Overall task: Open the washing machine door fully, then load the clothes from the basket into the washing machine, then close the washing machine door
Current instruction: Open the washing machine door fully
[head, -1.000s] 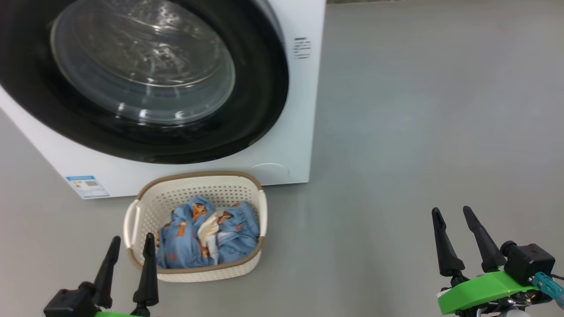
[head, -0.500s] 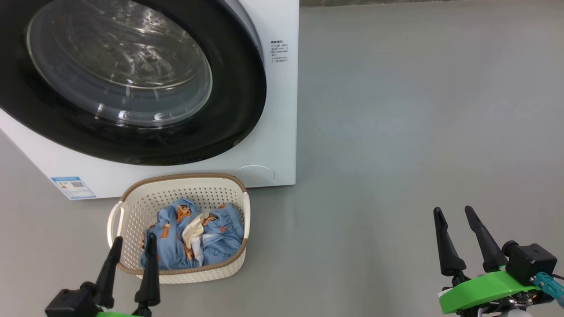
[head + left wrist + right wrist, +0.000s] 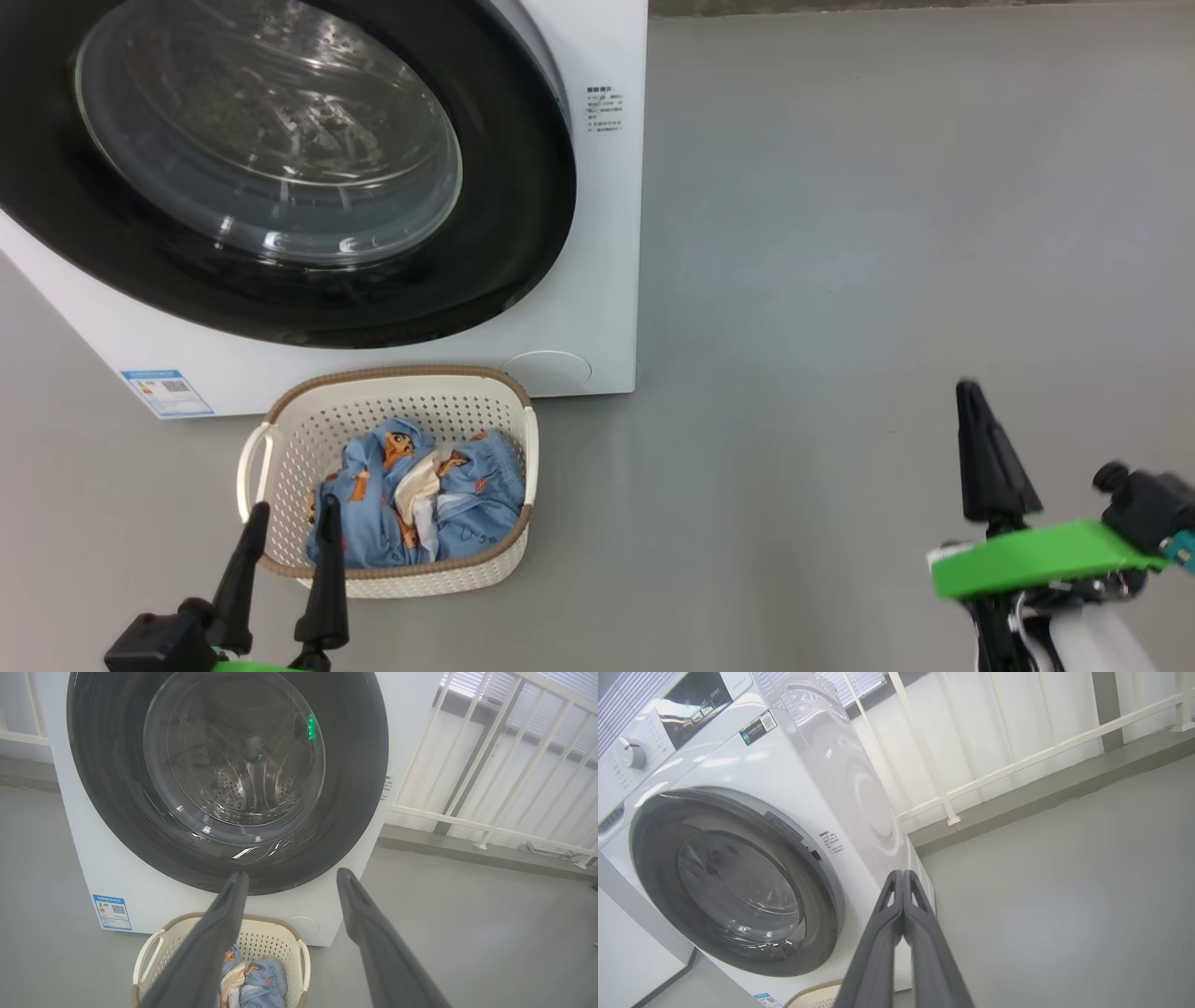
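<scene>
The white washing machine stands ahead with its round black washing machine door slightly ajar, a little off the front. On the floor before it sits the cream basket holding the blue printed clothes. At the lower left my left gripper is open and empty, its tips over the basket's near rim. Far off at the lower right, over bare floor, my right gripper is shut on nothing.
Grey floor spreads wide to the right of the machine. A white railing runs behind and beside the machine. A blue label sticker marks the machine's lower left front.
My right gripper has shut its two fingers together and its wrist has turned and lifted a little. The head camera shifted slightly. The left gripper stays open.
</scene>
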